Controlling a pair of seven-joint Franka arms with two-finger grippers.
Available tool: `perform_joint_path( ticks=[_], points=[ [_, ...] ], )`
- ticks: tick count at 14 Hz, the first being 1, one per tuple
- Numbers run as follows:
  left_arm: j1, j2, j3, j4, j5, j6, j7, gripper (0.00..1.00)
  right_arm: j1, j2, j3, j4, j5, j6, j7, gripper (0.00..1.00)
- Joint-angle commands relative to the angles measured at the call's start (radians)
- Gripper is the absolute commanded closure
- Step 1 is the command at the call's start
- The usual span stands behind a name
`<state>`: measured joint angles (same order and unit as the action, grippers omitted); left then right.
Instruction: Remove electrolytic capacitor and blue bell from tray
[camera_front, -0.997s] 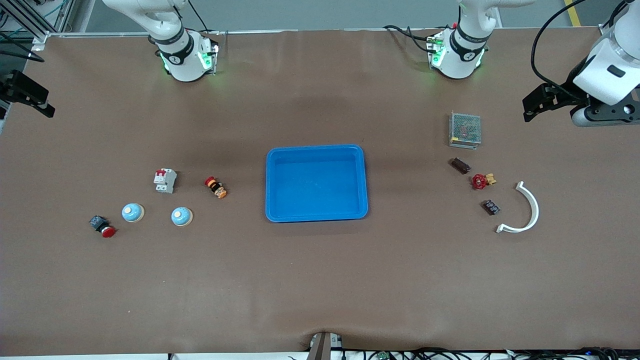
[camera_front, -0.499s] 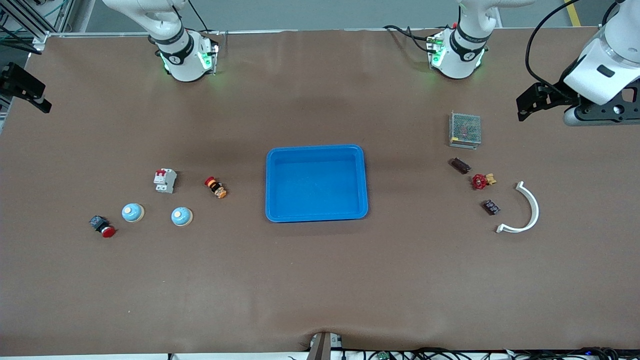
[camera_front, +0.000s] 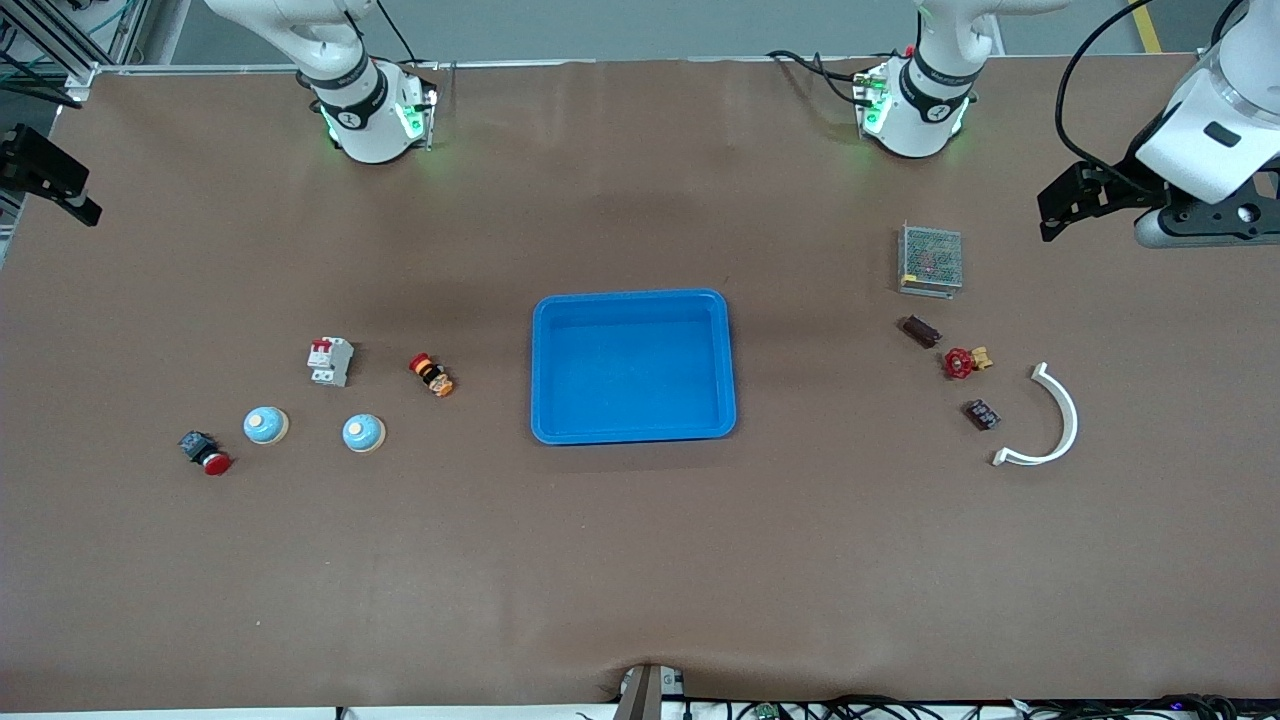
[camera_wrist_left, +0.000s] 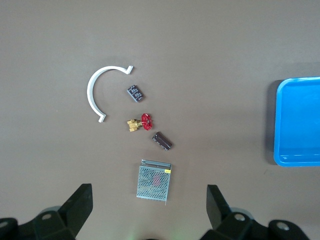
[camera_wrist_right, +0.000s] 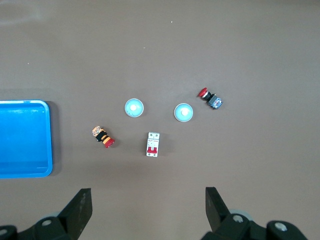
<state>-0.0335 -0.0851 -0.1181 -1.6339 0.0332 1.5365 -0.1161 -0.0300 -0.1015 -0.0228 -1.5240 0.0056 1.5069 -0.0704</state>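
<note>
Two pale blue bells sit toward the right arm's end of the table; both show in the right wrist view. Two small dark capacitor-like parts lie toward the left arm's end and show in the left wrist view. My left gripper hangs open and empty, high over the table by the mesh box. My right gripper hangs open and empty, high over the table's edge at the right arm's end.
An empty blue tray lies mid-table. A white breaker, an orange-black part and a red push button lie around the bells. A metal mesh box, a red valve and a white arc lie around the dark parts.
Both grippers have shifted only slightly while staying high and open. Nothing on the table has moved.
</note>
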Motion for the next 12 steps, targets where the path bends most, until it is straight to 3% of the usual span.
perform_joint_path(
  ticks=[1,12],
  points=[
    [0.006,-0.001,0.003,0.029,0.005,-0.007,0.07,0.0,0.001,-0.006,0.003,0.002,-0.01,0.001,0.015,0.0],
    [0.007,-0.002,0.009,0.045,0.007,-0.009,0.056,0.0,-0.004,-0.006,0.001,0.005,-0.01,0.004,0.015,0.0]
  ],
)
